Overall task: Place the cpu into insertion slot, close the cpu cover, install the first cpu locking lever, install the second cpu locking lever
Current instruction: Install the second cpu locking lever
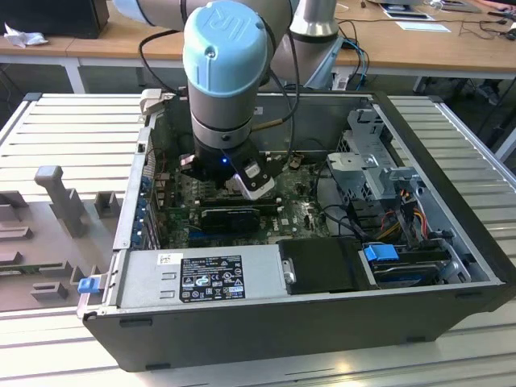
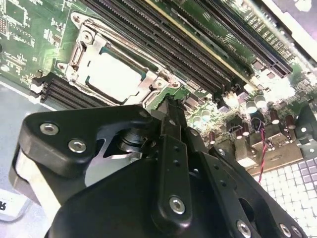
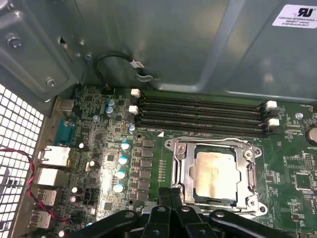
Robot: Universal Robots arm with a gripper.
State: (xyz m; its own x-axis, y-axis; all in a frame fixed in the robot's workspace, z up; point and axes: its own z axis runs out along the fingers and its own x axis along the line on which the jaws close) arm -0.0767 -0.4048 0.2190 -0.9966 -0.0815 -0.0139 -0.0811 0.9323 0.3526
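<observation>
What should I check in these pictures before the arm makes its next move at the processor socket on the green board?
1. Small flat square cpu with a silvery face lies flat in the dark-framed square insertion slot: ok.
2. Thin silver metal cpu cover is down around the chip: ok, as far as both wrist views show.
3. Both locking levers are latched: cannot tell.
4. Black gripper carries nothing, fingers together: ok.
5. Gripper tip is beside the cover's edge without pressing on it: cannot tell.
</observation>
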